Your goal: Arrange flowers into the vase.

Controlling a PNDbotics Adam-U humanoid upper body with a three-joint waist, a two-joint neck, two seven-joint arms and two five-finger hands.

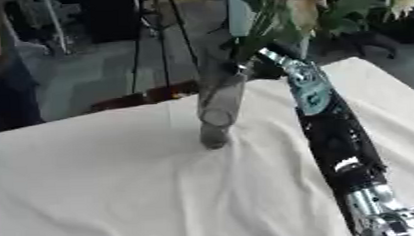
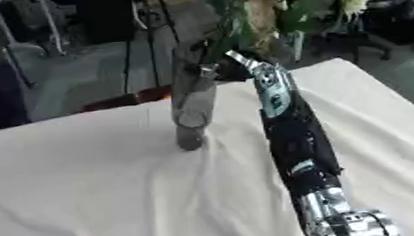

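Observation:
A tall smoky grey glass vase (image 1: 220,109) stands upright on the white cloth, a little behind the middle. A bunch of flowers (image 1: 306,5) with pale blooms and green leaves leans up and to the right from the vase's mouth, its stems at the rim. My right arm comes in from the lower right corner, and my right hand (image 1: 263,67) is at the rim, dark and partly hidden by leaves, closed round the stems. My left hand does not show.
The table (image 1: 100,184) is covered with a wrinkled white cloth; its far edge runs just behind the vase. Beyond it are a grey floor and dark stand legs (image 1: 164,47).

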